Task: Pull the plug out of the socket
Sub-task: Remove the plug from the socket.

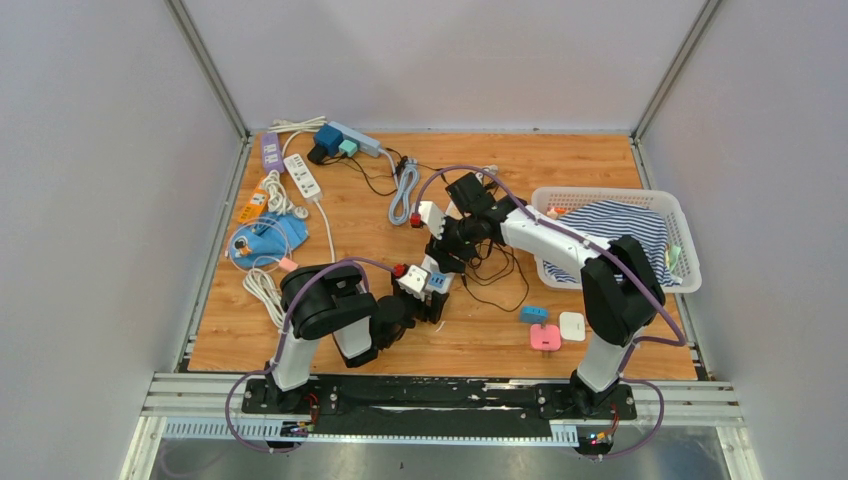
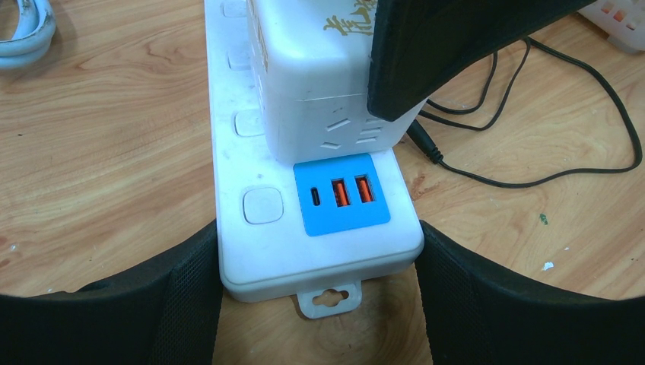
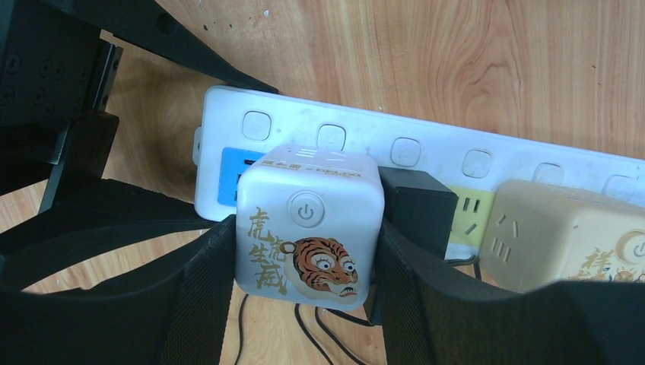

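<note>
On the surface (image 1: pixel 480 345), a power strip (image 2: pixel 243 258) lies centrally with a cube plug (image 3: pixel 308 228) on it; a basket (image 1: pixel 690 275) sits right, other strips (image 1: pixel 302 178) far left.

Robot lab, looks like a test cell. Wooden tabletop (image 1: pixel 580 170) boxed in by blank grey panels (image 1: pixel 100 200) on aluminium posts (image 1: pixel 205 65). Left arm (image 1: pixel 330 300) and right arm (image 1: pixel 545 232) are bolted to a black plate (image 1: pixel 450 392) on metal rails (image 1: pixel 190 395) at the near edge. The stuff on the table reads as test props: mixed power strips (image 1: pixel 302 178), loose cords (image 1: pixel 403 190), a plastic basket (image 1: pixel 600 191) holding a striped cloth (image 1: pixel 615 222).
</note>
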Robot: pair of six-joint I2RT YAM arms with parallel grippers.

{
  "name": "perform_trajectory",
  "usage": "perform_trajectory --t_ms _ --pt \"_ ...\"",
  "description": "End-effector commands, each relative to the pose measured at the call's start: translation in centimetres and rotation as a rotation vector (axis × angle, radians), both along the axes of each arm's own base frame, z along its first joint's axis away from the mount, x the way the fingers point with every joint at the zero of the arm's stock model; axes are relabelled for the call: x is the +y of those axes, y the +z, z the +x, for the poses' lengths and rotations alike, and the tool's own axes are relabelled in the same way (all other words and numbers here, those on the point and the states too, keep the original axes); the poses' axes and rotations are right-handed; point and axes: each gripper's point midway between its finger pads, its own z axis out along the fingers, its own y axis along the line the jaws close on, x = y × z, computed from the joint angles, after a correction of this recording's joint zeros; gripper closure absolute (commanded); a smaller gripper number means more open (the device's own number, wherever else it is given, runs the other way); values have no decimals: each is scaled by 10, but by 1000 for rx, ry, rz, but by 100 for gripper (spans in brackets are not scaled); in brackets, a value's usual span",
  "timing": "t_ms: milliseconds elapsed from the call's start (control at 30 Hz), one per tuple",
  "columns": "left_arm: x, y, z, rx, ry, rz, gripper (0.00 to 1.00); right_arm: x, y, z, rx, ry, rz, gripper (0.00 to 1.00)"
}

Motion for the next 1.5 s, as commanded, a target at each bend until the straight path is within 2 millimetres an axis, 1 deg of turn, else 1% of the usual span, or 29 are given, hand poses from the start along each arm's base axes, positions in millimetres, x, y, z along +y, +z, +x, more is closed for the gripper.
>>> perform_trajectory --t_ms 0,33,167,233,300,400,600,700,800,900,1000,1067,1233,1367,1467 --pt "7 -2 5 4 36 -8 100 -15 -6 -49 195 17 -35 100" --pt "7 -1 5 2 37 -9 100 -12 -5 -53 208 33 -24 100" --pt "7 -2 6 2 39 -8 100 9 -4 -86 230 167 -11 100" --pt "7 -2 6 2 39 -6 100 15 -6 -94 218 199 -28 100" --pt "7 -2 6 2 39 -5 100 15 -10 -92 206 192 -53 100" --pt "7 -2 6 0 40 -5 100 8 -13 -81 190 155 -73 100" --pt "7 -2 6 2 37 -5 100 -14 1 -48 157 28 -35 100" --pt "6 -2 6 2 36 -5 100 -20 5 -42 161 3 -13 100" --pt "6 -2 5 2 34 -6 100 -17 5 -46 182 13 2 100" --pt "6 -2 6 3 36 -7 100 -9 8 -60 227 62 42 100" --pt "6 -2 6 1 35 -5 100 -1 12 -73 225 125 54 100" --pt "6 -2 6 1 35 -5 100 3 12 -78 221 147 54 100" --pt "5 -3 6 1 34 -2 100 5 5 -82 237 156 41 100" --pt "6 -3 6 1 33 -1 100 14 -4 -95 234 200 1 100" --pt "6 -3 6 2 35 -4 100 17 -6 -97 222 210 -16 100"
